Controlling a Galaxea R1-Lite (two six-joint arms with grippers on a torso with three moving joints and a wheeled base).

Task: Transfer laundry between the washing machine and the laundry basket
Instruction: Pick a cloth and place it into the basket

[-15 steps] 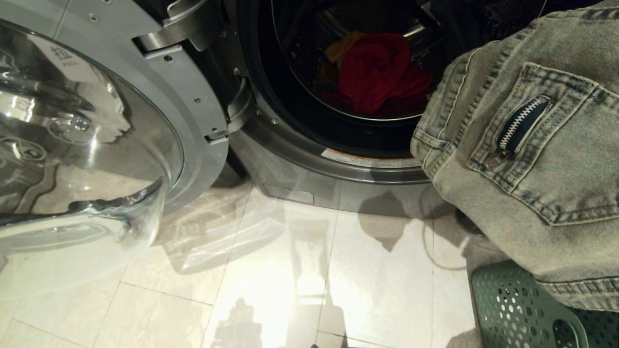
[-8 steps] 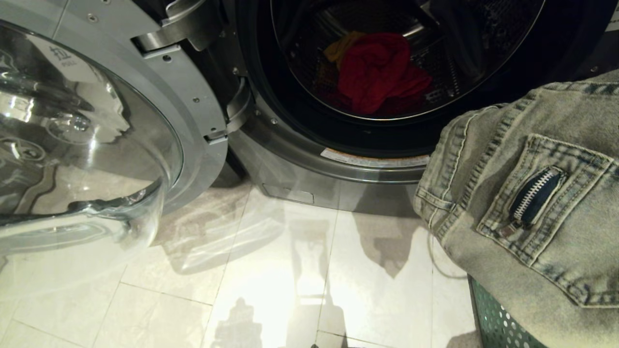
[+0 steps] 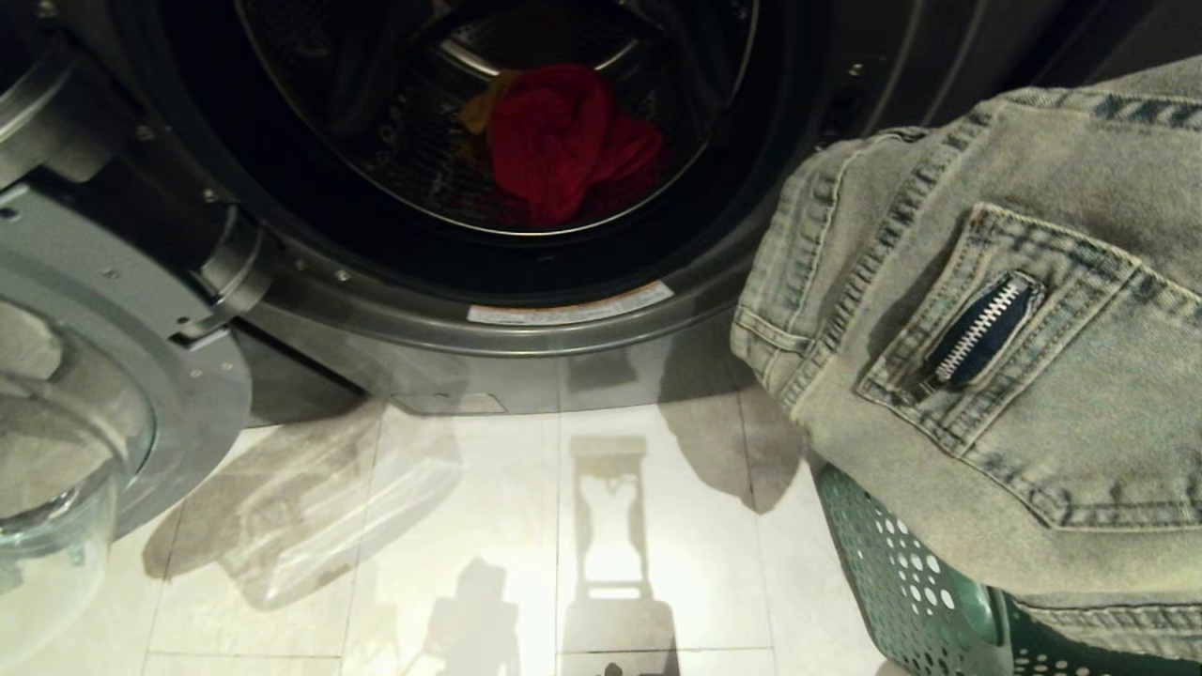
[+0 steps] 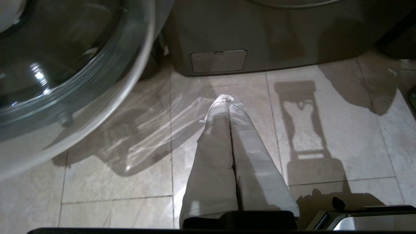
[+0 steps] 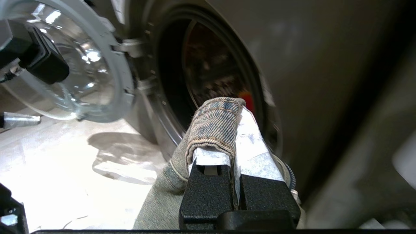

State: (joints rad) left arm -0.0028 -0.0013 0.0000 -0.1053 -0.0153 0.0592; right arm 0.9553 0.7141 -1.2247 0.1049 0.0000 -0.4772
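Note:
A faded grey-green denim piece (image 3: pixel 986 394) with a zip pocket hangs at the right, over the dark green laundry basket (image 3: pixel 901 573). My right gripper (image 5: pixel 239 109) is shut on a hem of this denim (image 5: pixel 211 123), in front of the washing machine's opening; the denim hides it in the head view. Inside the washing machine (image 3: pixel 563 324), a red garment (image 3: pixel 563 141) and a yellow-orange one (image 3: pixel 484 103) lie in the steel drum. My left gripper (image 4: pixel 227 99) is shut on nothing and points at the floor tiles.
The machine's round glass door (image 3: pixel 84 404) stands swung open at the left, low over the floor. Pale floor tiles (image 3: pixel 526 526) stretch between the door and the basket. A small service flap (image 4: pixel 217 60) sits in the machine's base.
The denim piece sank lower over the basket. The whole head picture then shifted, so the drum and door sit further left: the camera moved. The left gripper stays still.

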